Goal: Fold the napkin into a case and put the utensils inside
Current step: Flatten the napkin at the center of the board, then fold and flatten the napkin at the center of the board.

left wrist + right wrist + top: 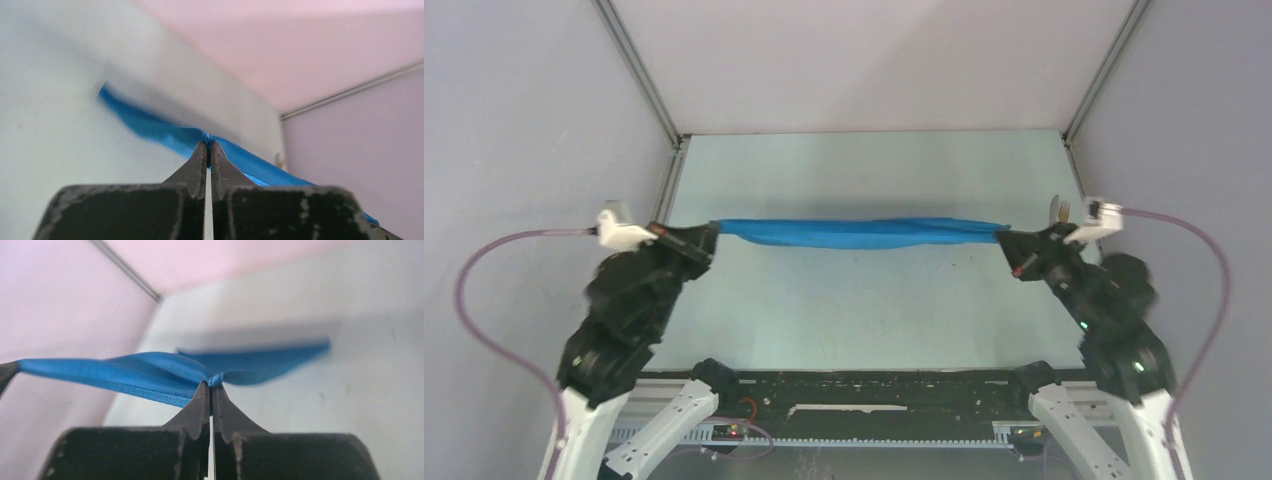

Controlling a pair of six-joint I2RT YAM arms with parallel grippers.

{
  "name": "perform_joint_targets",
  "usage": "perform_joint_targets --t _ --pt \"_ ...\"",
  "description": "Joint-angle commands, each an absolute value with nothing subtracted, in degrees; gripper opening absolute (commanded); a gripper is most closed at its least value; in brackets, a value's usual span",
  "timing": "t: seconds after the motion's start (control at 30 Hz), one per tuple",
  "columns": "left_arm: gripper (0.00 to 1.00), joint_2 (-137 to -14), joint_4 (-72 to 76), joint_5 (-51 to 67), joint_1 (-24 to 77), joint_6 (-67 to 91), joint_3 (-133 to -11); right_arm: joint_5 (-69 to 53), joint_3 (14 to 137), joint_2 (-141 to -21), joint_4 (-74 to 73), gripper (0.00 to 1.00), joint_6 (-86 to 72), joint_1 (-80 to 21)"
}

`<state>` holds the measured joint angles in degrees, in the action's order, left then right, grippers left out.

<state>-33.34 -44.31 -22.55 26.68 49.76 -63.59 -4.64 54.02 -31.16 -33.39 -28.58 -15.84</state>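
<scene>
Top view: holding the napkin [859, 232] by both ends with left end effector [707, 236] and right end effector [1010, 241], stretched taut above the surface [864, 310], seemingly to straighten the fold. Left wrist: clamped shut on bunched blue cloth. Right wrist: likewise gripping a gathered end.

Light even and diffuse. In my wrist views the napkin [150, 372] blurs at its far end, casting a soft shadow on the table [360, 405].
</scene>
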Motion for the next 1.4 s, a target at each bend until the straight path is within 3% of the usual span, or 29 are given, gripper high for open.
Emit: perform_joint_targets --t 0.0,0.2,0.43,0.67,1.0,1.37 --pt "0.0 -31.4 -43.4 -18.8 27.0 41.8 -74.4 -10.3 64.1 -27.4 -33.0 0.0 -24.4 -16.8" --pt "0.0 -36.9 -40.9 -15.1 27.0 40.0 -85.7 -13.6 73.5 -31.6 -29.2 0.0 -25.8 -16.9" --pt "0.0 -55.3 -42.5 -25.5 25.4 37.3 -92.9 -6.7 80.1 -50.4 -28.0 0.0 -25.8 -15.2" --pt "0.0 -76.6 -35.2 -17.7 16.0 39.7 -86.9 -12.0 76.5 -72.9 -20.3 0.0 -27.3 -5.2" --pt "0.0 -104.1 -25.6 -12.6 11.5 41.6 -89.6 -16.3 82.4 -101.1 -12.3 0.0 -24.9 -3.1" --pt "0.0 -108.7 -23.4 -10.0 9.8 40.2 -89.5 -19.2 92.5 -112.8 -16.4 0.0 -25.1 -2.9"
